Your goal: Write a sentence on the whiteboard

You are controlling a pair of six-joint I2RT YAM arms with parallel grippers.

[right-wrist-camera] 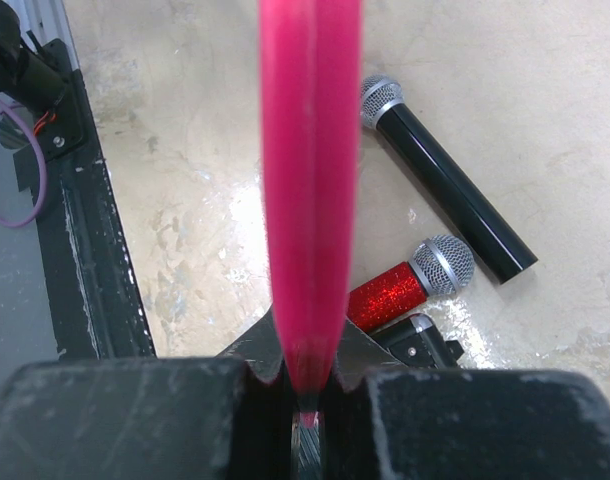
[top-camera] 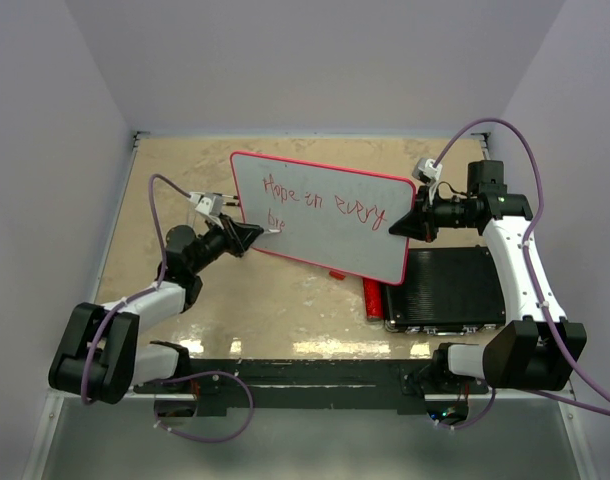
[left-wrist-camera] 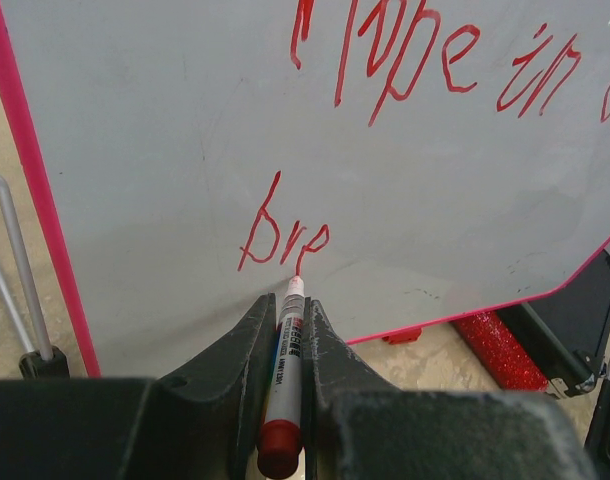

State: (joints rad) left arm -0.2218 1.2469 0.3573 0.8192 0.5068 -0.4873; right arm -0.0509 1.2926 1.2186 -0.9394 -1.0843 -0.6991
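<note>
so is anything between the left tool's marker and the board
Nothing visible does. The marker clamped in the left tool has its tip on the board, at the last red letter of the second line.

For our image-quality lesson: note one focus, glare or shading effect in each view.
Top external: glare patches on the beige tabletop along its near edge. Left wrist: the red handwritten lettering is sharp; the glossy white red-framed whiteboard looks grey. Right wrist: the board's red edge, close to the lens, is blurred; the black microphone and red glitter microphone beyond are crisp.
</note>
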